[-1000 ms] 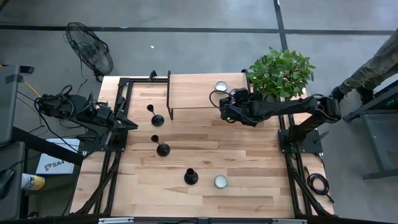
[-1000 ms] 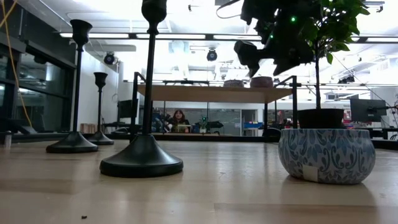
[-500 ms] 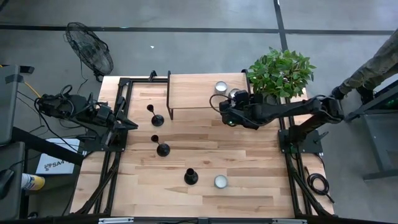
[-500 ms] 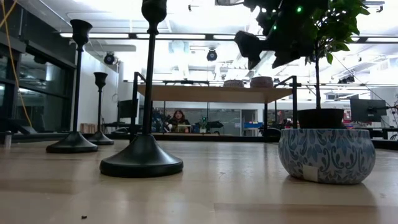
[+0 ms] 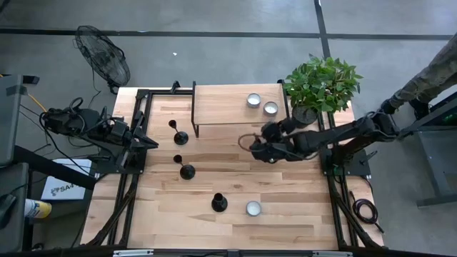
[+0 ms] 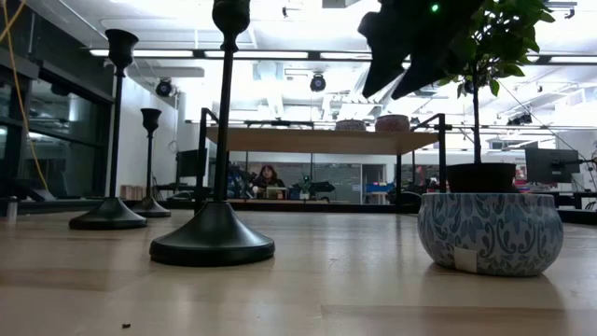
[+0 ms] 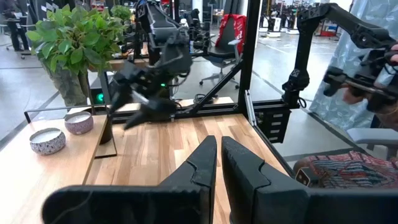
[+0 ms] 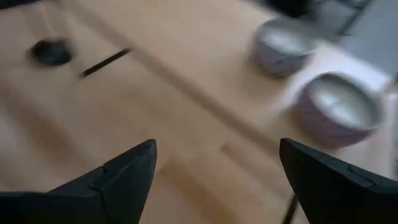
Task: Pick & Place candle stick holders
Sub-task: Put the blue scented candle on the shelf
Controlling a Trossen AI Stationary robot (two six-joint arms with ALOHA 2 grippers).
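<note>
Three black candle stick holders stand upright on their round bases on the wooden table: one at the far left (image 5: 179,135), one in the middle (image 5: 186,170), one nearer (image 5: 219,203). In the low view they are the near one (image 6: 220,187), a second (image 6: 114,140) and a far one (image 6: 150,159). My right gripper (image 5: 254,150) is open and empty above the table, just on the near side of the raised shelf (image 5: 221,107); its fingers show wide apart in the right wrist view (image 8: 217,180). My left gripper (image 5: 148,142) waits shut at the table's left edge (image 7: 217,168).
Two candle tins (image 5: 253,100) (image 5: 270,108) sit on the shelf. A third tin (image 5: 253,208) stands on the table near the front holder. A potted plant (image 5: 321,84) stands at the far right. A fan (image 5: 103,61) is off the table's far left.
My right gripper has drawn back from over the shelf toward the table's near edge and a little left, staying open. The second tin on the shelf now shows uncovered. The candle stick holders have not moved.
</note>
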